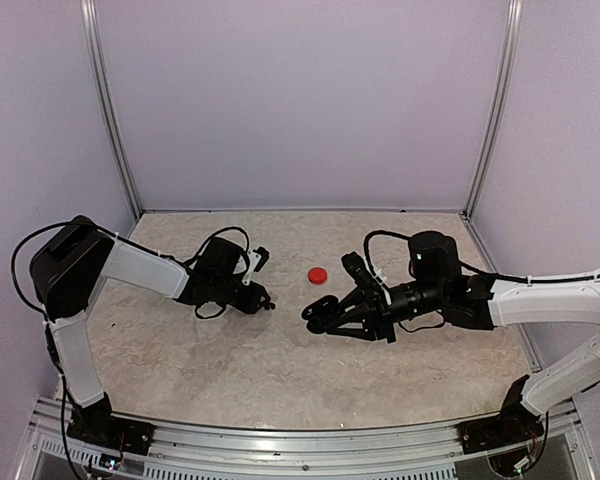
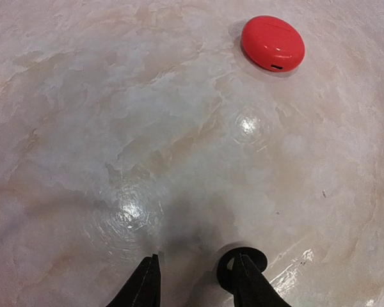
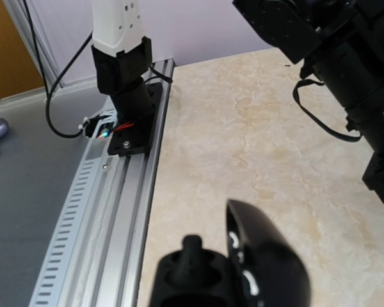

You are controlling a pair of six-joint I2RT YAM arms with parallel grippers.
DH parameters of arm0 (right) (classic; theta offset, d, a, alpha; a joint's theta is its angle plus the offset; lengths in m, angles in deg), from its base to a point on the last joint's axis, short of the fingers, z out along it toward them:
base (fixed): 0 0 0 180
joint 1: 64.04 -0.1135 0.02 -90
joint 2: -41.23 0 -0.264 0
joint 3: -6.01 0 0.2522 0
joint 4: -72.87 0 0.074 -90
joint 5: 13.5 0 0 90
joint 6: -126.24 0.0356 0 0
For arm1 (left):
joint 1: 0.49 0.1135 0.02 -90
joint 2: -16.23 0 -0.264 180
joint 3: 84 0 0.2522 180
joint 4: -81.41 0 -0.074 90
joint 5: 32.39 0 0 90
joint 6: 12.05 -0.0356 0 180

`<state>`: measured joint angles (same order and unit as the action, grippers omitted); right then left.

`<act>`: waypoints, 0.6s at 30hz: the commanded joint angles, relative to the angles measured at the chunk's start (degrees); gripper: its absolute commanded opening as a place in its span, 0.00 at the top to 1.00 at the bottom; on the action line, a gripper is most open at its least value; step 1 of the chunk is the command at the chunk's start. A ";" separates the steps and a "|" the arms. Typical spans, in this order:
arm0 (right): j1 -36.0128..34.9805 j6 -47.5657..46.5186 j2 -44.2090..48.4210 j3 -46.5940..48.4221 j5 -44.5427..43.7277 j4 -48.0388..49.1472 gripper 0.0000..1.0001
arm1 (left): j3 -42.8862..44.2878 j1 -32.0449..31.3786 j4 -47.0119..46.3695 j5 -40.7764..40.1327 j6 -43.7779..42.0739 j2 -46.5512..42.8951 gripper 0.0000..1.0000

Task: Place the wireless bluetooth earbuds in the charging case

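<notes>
1. 2 charging cases show. 1 red case lies shut on the table, well ahead of the left gripper. 1 black case has its lid open.
2. 1 black earbud is visible, on the table at the left gripper's fingertips, and none can be counted as seated, and I judge the insertion unfinished.
3. Left gripper: fingers parted, holding nothing.
4. Right gripper: appears clamped on the black case, near the red case.

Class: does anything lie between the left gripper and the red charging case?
A black earbud does, just at the gripper's fingertips. Only bare marbled tabletop separates that earbud from the closed red charging case.
</notes>
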<state>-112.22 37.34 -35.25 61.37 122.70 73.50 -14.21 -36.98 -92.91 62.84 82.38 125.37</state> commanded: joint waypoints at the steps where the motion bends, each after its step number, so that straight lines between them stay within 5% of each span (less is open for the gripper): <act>1: 0.63 -0.49 1.17 0.05 -0.95 -0.30 1.00 | 0.33 -0.67 1.34 -0.87 -0.96 0.90 0.60; 18: 0.64 -0.51 1.17 0.23 -1.84 -1.03 1.00 | 0.57 -2.27 2.79 -0.24 -1.87 1.31 0.70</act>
<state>-112.22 37.32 -35.25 61.37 121.21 72.49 -14.18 -38.84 -92.82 62.71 81.70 125.48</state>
